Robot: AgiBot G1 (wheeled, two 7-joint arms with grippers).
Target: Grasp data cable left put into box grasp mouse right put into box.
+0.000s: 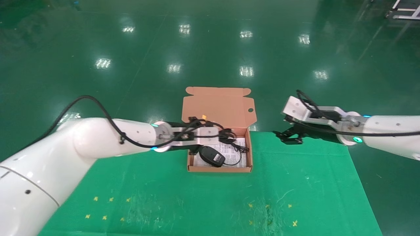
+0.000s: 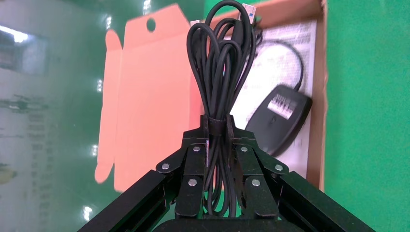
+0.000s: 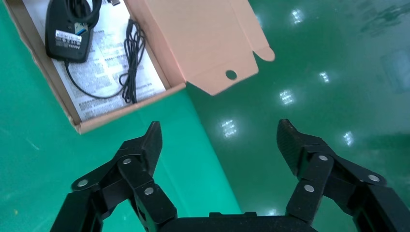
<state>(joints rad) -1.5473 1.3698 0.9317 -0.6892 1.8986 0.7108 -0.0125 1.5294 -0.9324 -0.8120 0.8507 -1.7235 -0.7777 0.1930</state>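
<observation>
Left gripper (image 2: 217, 145) clamps the data cable (image 2: 220, 72) at its tie; lower until the bundle beyond the fingertips clears the mouse (image 2: 279, 118), then release inside the box (image 2: 316, 121). Right gripper (image 3: 220, 145) waits wide open.

An orange-brown box (image 1: 248, 154) is sitting on a bright green bench (image 1: 295, 183); a black mouse (image 1: 212, 155) with a white label is lying on white printed paper (image 1: 234, 159); the cable (image 2: 222, 67) is showing black.

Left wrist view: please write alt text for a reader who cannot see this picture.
The left hand is shut on a bundled black data cable, held above an open cardboard box. Inside the box, a black mouse lies on a printed paper sheet, and the box lid is folded open.
</observation>
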